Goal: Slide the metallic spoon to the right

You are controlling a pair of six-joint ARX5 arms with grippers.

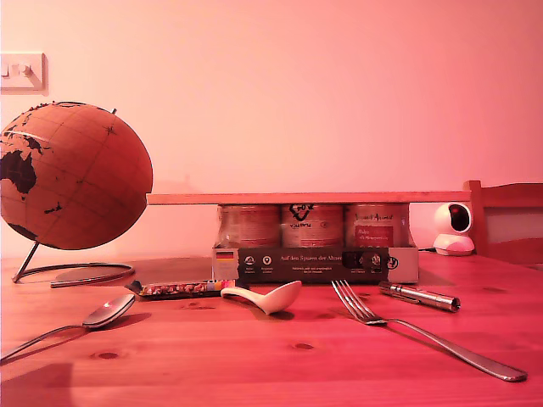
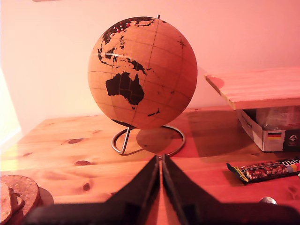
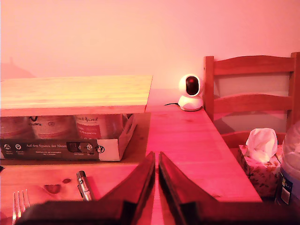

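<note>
Both pincers, first point(image 2: 160, 174) and second point(image 3: 156, 174), are clenched empty, away from the untouched metallic spoon point(image 1: 108, 313); sliding remains undone.

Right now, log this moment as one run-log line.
metallic spoon: exterior view's left, untouched | first tool: shut, facing globe | second tool: shut, empty | slide: not started

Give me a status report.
My first gripper shut, my second gripper shut, both empty. Metallic spoon untouched on table. White spoon lies rightward in exterior view.
</note>
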